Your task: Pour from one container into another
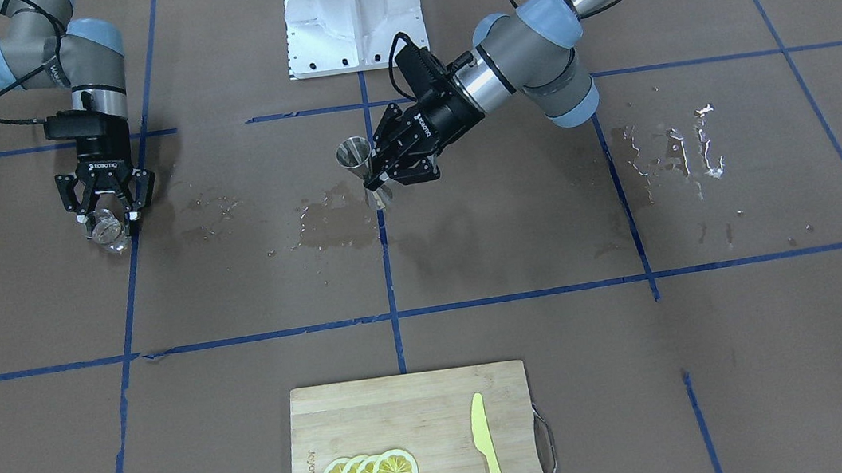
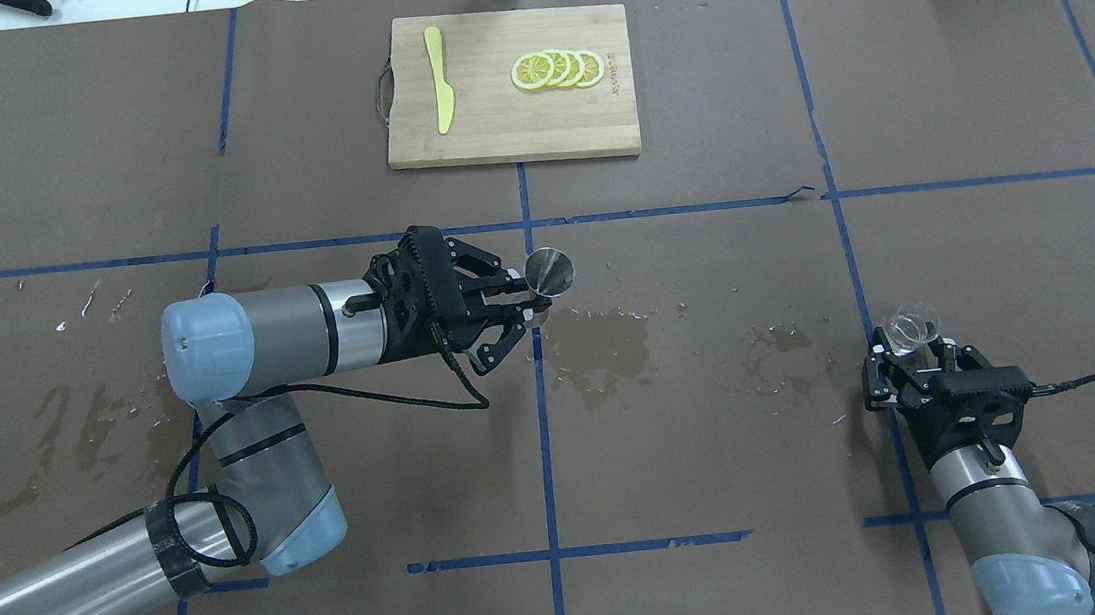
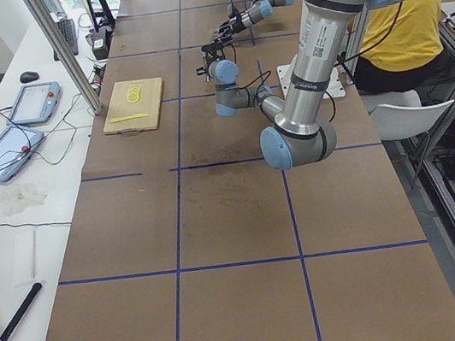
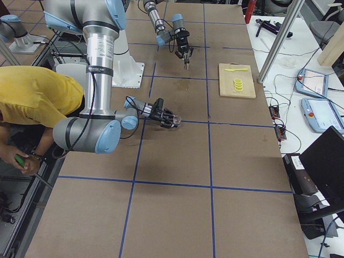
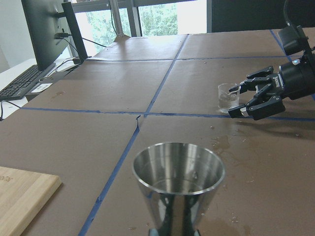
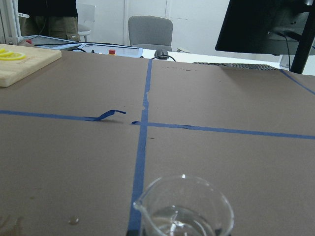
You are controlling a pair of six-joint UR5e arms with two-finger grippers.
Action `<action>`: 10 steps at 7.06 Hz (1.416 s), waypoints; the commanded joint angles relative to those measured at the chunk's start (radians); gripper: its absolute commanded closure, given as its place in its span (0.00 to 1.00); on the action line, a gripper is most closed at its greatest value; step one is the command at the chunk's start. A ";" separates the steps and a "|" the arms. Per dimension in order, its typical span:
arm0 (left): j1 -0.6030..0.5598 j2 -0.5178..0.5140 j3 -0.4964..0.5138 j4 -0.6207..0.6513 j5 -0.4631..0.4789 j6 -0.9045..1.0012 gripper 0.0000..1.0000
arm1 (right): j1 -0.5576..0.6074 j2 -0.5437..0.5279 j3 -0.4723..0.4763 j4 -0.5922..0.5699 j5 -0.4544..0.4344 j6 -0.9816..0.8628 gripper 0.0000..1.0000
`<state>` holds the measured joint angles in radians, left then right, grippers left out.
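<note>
As the overhead view is read like a dial, the beaker (image 2: pixel 914 324) is found at about 3 o'clock on the table (image 2: pixel 726 491). It is well apart from the jigger (image 2: pixel 549 272), which is held close to the centre.

The beaker is small and of clear glass, with a pouring lip on its rim and a little clear liquid at the bottom. It is kept upright, being closed on from both sides by the fingers of the right claw (image 2: pixel 913 348). Whether its base touches the table cannot be told.

The jigger is of shiny steel, hourglass-shaped, with its wide upper cone open upward and a few drops seen inside. It is clasped at its narrow waist by the left claw (image 2: pixel 529 304), whose fingers are closed on it from the 9 o'clock side. It is held upright and low over the table.

Between the two vessels, a dark wet patch (image 2: pixel 601 342) is spread over the brown table just at 4 o'clock of the jigger, with smaller splashes beyond it toward the beaker. Further wet marks (image 2: pixel 76 423) are seen at 9 o'clock. The table is crossed by blue tape (image 2: pixel 544 428) in a grid.

At 12 o'clock a wooden board (image 2: pixel 491 137) is laid, bearing a yellow knife (image 2: pixel 438 82) on its 9 o'clock half and overlapping lemon slices (image 2: pixel 557 68) toward 3 o'clock.
</note>
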<state>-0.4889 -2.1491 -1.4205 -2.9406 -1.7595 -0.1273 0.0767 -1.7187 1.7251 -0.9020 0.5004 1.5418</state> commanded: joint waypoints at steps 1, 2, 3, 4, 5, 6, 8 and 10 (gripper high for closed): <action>0.000 0.000 0.000 0.000 0.000 0.000 1.00 | 0.002 -0.001 0.005 0.002 0.000 0.003 1.00; 0.000 0.000 0.000 0.000 0.000 0.000 1.00 | 0.003 -0.001 0.011 0.024 0.000 0.006 1.00; -0.008 0.002 0.000 0.000 0.000 0.000 1.00 | 0.009 -0.002 0.011 0.097 -0.002 -0.015 1.00; -0.010 0.003 0.000 0.002 0.000 0.000 1.00 | 0.026 -0.002 0.011 0.101 -0.002 -0.034 1.00; -0.010 0.005 0.000 0.002 0.000 0.000 1.00 | 0.047 0.001 0.019 0.119 0.009 -0.127 1.00; -0.010 0.003 0.000 0.000 0.000 0.000 1.00 | 0.057 -0.004 0.030 0.209 0.006 -0.238 1.00; -0.011 0.005 0.002 0.002 0.000 0.000 1.00 | 0.093 0.007 0.030 0.389 0.007 -0.499 1.00; -0.011 0.005 0.002 0.002 0.000 0.000 1.00 | 0.139 0.027 0.037 0.399 0.061 -0.609 1.00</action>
<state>-0.5000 -2.1446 -1.4191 -2.9392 -1.7595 -0.1273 0.1887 -1.7037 1.7572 -0.5204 0.5264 1.0069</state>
